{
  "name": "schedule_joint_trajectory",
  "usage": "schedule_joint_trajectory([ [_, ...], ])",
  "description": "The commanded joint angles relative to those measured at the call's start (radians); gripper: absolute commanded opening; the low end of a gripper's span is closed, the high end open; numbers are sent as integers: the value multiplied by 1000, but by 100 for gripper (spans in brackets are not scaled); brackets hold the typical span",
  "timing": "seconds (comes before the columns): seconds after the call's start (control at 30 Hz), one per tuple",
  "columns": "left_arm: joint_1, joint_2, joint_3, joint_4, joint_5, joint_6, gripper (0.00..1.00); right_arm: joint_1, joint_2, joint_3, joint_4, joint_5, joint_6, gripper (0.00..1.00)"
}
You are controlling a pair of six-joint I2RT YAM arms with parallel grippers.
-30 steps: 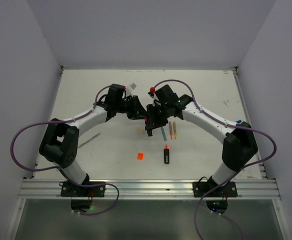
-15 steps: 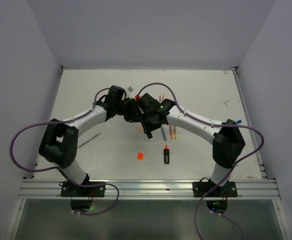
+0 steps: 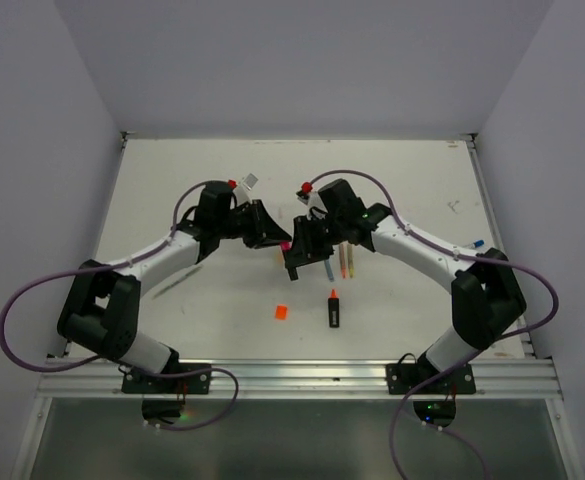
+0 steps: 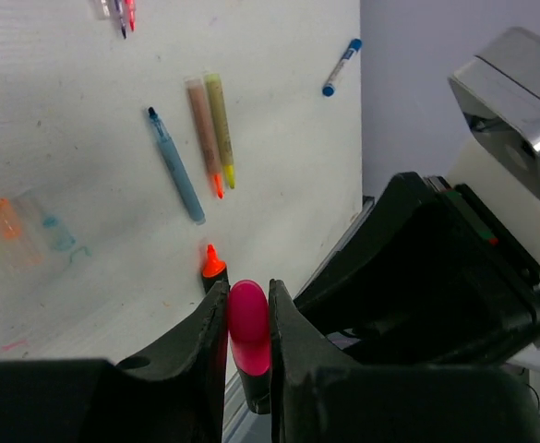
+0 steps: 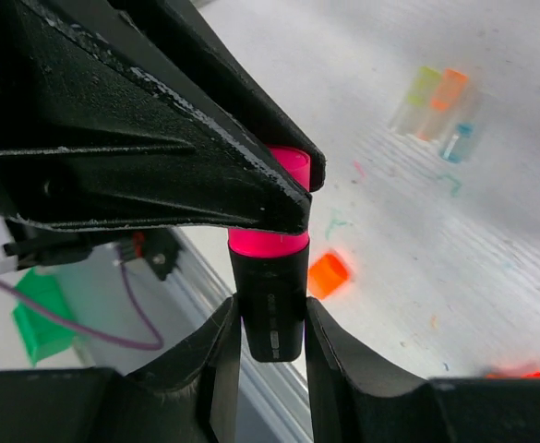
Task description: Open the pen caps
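Note:
A pink highlighter (image 3: pixel 286 245) hangs in the air between both grippers, above the middle of the table. My left gripper (image 4: pixel 248 300) is shut on its pink cap (image 4: pixel 248 323). My right gripper (image 5: pixel 271 314) is shut on its black body (image 5: pixel 271 295). The pink cap (image 5: pixel 279 198) sits flush on the body. In the top view the left gripper (image 3: pixel 275 237) and right gripper (image 3: pixel 294 252) almost touch. A loose orange cap (image 3: pixel 281 311) lies on the table, and also shows in the right wrist view (image 5: pixel 327 274). Small clear caps (image 5: pixel 436 97) lie beyond it.
An uncapped orange highlighter (image 3: pixel 333 308) lies near the front. A blue pen (image 4: pixel 175 166), a pale-orange pen (image 4: pixel 203 129) and a yellow pen (image 4: pixel 221 125) lie side by side. A blue-capped pen (image 4: pixel 342 66) lies near the table's right edge.
The right wrist swung left towards the left gripper and has come back right. The left arm's elbow has moved left. The two grippers stand about as far apart as before, both on the highlighter.

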Motion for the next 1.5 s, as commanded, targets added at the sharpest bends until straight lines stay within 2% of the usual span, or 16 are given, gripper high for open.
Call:
schedule_joint_trajectory([
  [0.0,65,-62,-29,185,-1,9,0,-27,-31,-43,47,-299,55,0],
  [0.23,107,-18,-55,314,57,-81,0,-23,-54,-101,76,-454,66,0],
  [0.33,113,25,-43,268,75,-104,0,-17,-46,-37,-89,-365,-42,0],
  [0.43,113,30,-39,253,85,-123,0,-16,-46,21,-177,-157,-101,2],
  [0.47,113,28,-34,245,85,-120,0,-17,-54,37,-180,-156,-101,14],
  [0.53,113,28,-23,189,86,-94,0,-14,-68,64,-155,-63,-101,47],
  [0.63,113,33,-17,158,98,-94,0,-14,-39,126,-161,9,-109,61],
  [0.73,113,31,-31,184,131,-135,0,-13,43,198,-203,4,-159,65],
  [0.9,113,27,-28,196,160,-159,0,-8,106,242,-138,-24,-143,67],
  [1.1,113,30,-15,239,184,-221,0,18,178,285,-155,20,-147,64],
  [1.23,113,40,-26,256,192,-250,0,33,195,293,-140,68,-130,37],
  [1.27,113,43,-29,253,189,-262,0,38,195,291,-138,84,-124,6],
  [1.3,113,48,-29,244,183,-267,0,47,193,293,-145,126,-118,0],
  [1.33,113,53,-25,213,175,-268,0,81,190,298,-161,181,-124,0],
  [1.4,113,62,13,84,122,-243,0,148,202,356,-288,472,-156,0],
  [1.47,113,71,56,-17,48,-189,0,210,212,377,-379,606,-159,0],
])
